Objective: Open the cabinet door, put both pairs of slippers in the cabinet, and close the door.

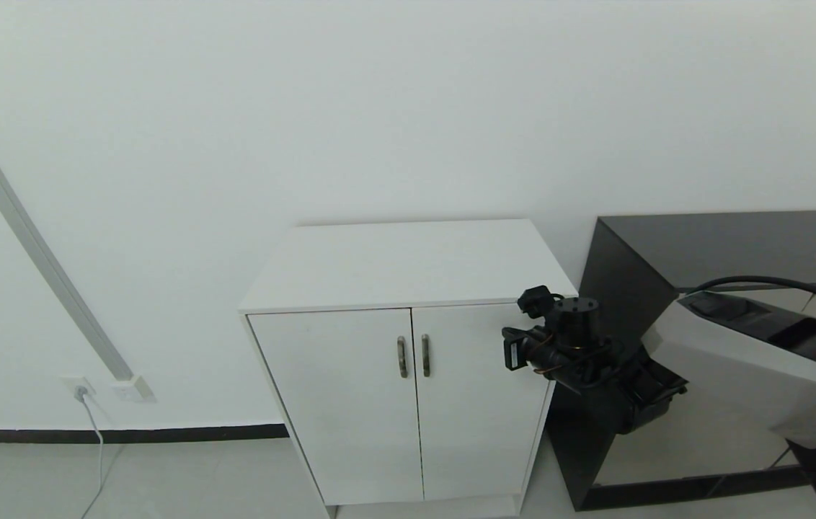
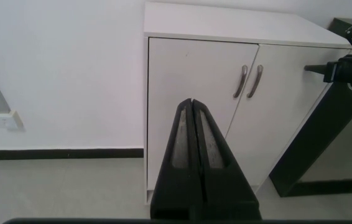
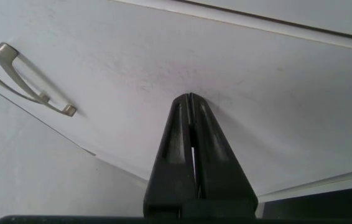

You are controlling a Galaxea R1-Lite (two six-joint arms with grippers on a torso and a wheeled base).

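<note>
Cabinet (image 1: 408,267) stood on the floor (image 1: 163,476), both doors (image 1: 343,404) shut, contents hidden, two handles (image 1: 401,357) side by side. Right claw (image 3: 191,97) clenched near the right door (image 1: 480,411); left claw (image 2: 192,101) clenched, well apart.

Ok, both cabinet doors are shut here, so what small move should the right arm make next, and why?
Probably draw the right tool back to the right, away from the shut door, keeping its fingers shut on the way. The tool is shut, close to the bare door panel, and nothing grips the handle.
</note>
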